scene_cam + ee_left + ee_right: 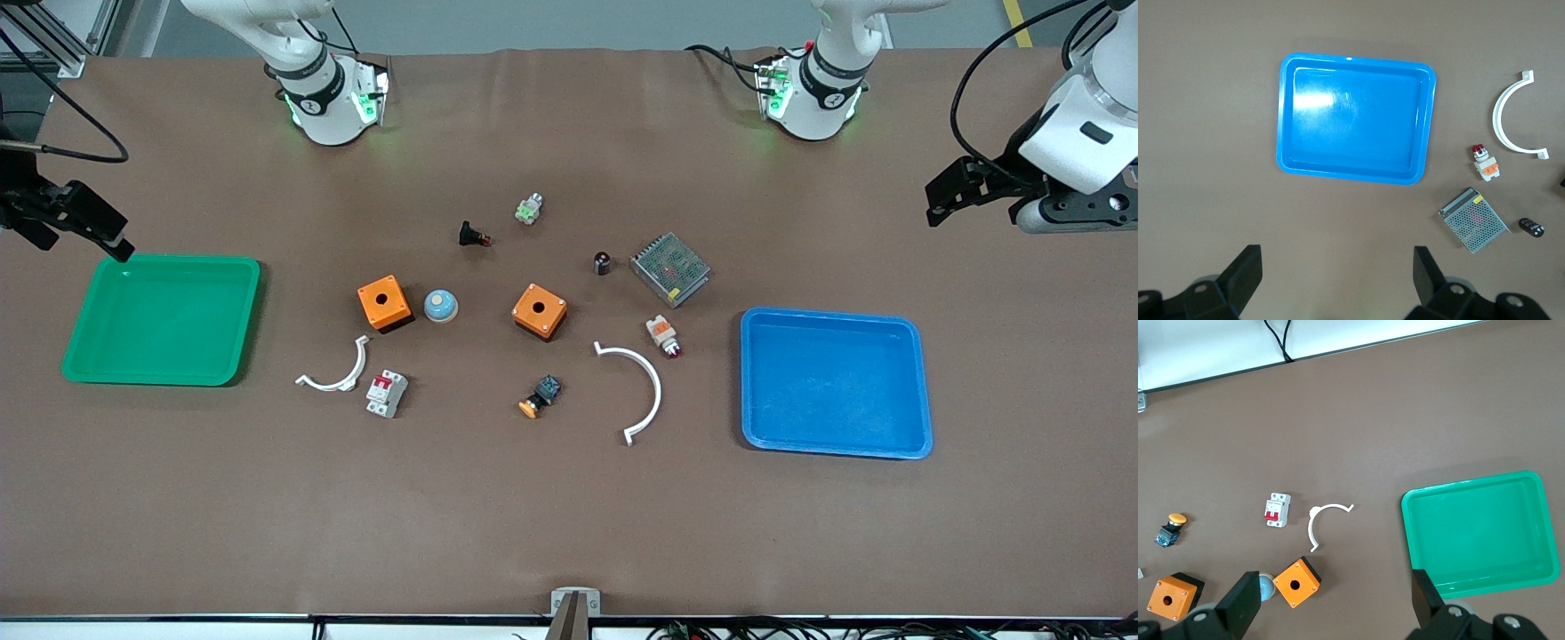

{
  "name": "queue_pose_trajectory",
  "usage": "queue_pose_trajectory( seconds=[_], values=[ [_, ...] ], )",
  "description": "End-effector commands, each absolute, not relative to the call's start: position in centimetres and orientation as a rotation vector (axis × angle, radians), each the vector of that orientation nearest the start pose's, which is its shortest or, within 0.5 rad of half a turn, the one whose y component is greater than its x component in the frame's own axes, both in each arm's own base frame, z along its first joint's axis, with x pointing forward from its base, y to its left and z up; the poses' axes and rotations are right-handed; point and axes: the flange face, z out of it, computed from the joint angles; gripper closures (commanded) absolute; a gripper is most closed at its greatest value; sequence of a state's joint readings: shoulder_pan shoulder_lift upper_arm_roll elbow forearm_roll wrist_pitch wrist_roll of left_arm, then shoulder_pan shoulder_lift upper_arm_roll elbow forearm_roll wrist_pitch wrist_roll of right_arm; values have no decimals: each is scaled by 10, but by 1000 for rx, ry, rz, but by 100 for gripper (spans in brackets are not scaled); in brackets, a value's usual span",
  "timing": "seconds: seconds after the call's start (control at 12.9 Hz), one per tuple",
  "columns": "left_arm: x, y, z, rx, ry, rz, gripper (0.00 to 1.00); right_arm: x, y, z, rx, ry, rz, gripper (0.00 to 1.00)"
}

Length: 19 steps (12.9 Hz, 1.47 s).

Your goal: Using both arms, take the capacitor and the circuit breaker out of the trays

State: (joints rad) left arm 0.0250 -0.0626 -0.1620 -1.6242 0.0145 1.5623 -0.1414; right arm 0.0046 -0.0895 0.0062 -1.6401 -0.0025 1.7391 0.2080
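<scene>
The capacitor (602, 263), a tiny black cylinder with a silvery end, lies on the table beside a mesh-covered metal box (670, 268); it also shows in the left wrist view (1531, 227). The breaker (387, 393), a light-grey block with red levers, lies beside a small white arc (338, 373); it also shows in the right wrist view (1277, 510). My left gripper (973, 209) (1336, 267) is open and empty, up over bare table at the left arm's end. My right gripper (80, 238) (1335, 587) is open and empty, up over the table by the green tray's corner.
An empty green tray (160, 320) lies at the right arm's end, an empty blue tray (836, 382) at the left arm's end. Between them lie two orange boxes (384, 302) (540, 311), a blue dome (440, 306), a large white arc (645, 382) and several small parts.
</scene>
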Motion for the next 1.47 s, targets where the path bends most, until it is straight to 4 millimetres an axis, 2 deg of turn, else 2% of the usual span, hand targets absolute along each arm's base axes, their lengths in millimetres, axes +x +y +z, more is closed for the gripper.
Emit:
queue_pose_trajectory(
  seconds=[0.0,1.4],
  values=[
    [524,-72,644,-3119,11,-17,0,540,2,660,-3095,333,-286,0],
    [525,-72,646,-3118,18,-6,0,538,-2,658,-3099,334,-263,0]
  ],
)
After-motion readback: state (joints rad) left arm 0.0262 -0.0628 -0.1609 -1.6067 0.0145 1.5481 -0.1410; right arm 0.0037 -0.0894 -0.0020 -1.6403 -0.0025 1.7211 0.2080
